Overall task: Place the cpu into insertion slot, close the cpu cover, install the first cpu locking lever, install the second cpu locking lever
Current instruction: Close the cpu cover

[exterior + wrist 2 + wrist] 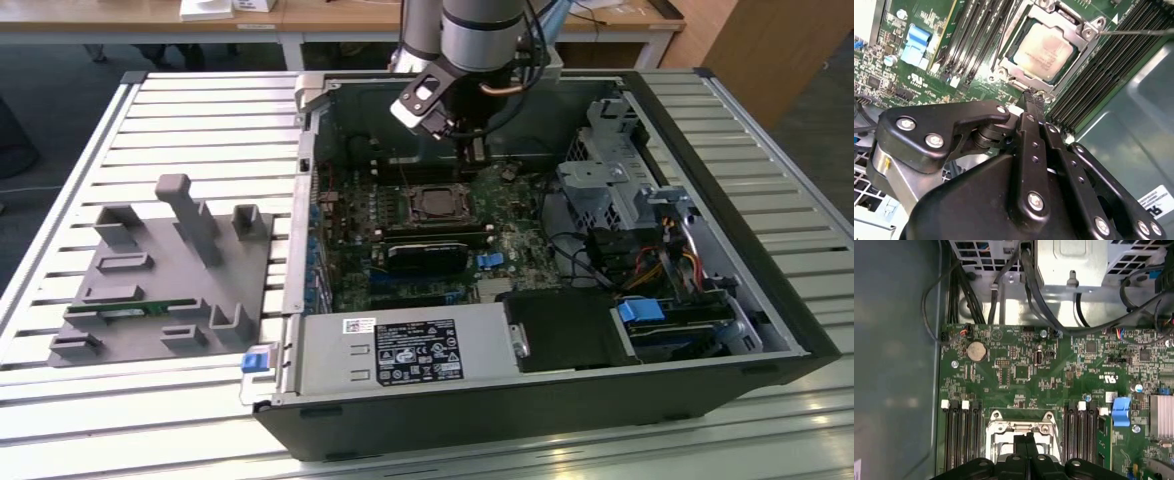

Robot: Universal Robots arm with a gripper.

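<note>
Pincer [1034, 97] is clenched, its two black fingers pressed together with nothing to be seen between them, the tips low over the near edge of the socket; whether they touch it cannot be told. In the second wrist view the cpu [1046, 50] lies flat in the socket with the cpu cover [1069, 22] down around it, the grey top showing through the frame's opening. A thin locking lever [1134, 31] runs out from the cover's corner across the memory slots [1094, 75]; whether it is latched is hard to make out. More slots flank the socket's other side, with a blue connector [916, 42] beyond them. In the first wrist view the pincer's own body covers most of the socket, while black cables [1029, 285] hang over the board near a coin cell [976, 351]. In the exterior view the arm reaches down into the open computer case [534, 420], which lies on the slatted worktop [134, 120] beside a grey fixture [160, 270]
</note>
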